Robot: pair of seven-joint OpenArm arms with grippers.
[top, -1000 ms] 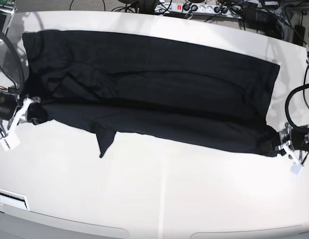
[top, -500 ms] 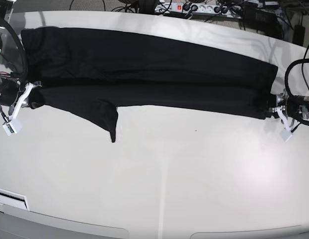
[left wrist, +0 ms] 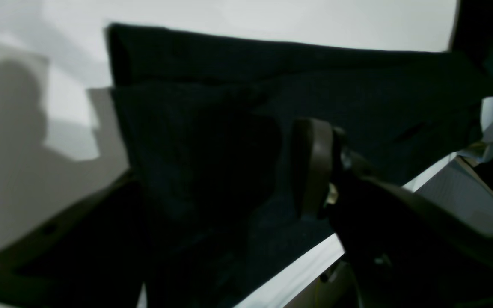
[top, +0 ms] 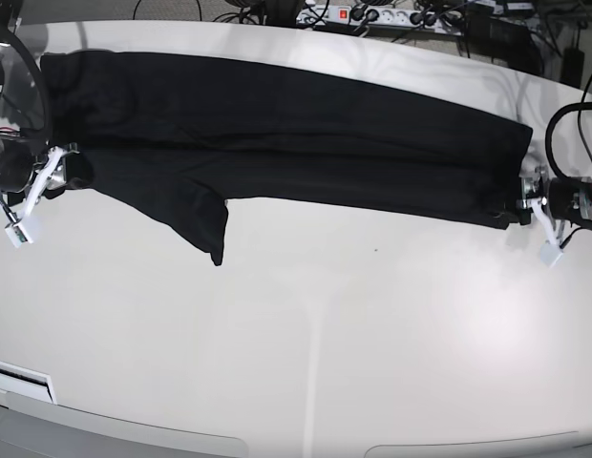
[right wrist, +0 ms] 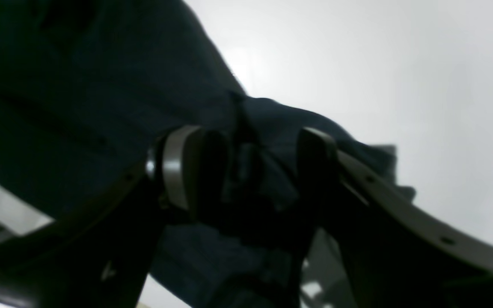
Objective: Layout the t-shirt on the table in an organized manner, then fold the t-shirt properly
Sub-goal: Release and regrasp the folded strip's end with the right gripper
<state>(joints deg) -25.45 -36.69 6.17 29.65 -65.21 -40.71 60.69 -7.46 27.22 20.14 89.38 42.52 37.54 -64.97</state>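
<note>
Both grippers, left gripper [top: 537, 208] and right gripper [top: 50, 172], newly parted at t-shirt [top: 277, 143] ends.

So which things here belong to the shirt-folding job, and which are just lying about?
Job:
- black t-shirt
- white table
- left gripper
- right gripper

Lying about:
- power strip
- cables behind the table

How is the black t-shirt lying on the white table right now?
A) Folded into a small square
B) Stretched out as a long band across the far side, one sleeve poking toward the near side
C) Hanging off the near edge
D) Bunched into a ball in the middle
B: in the base view the t-shirt spans the far side of the table, one sleeve pointing toward the near side.
</note>
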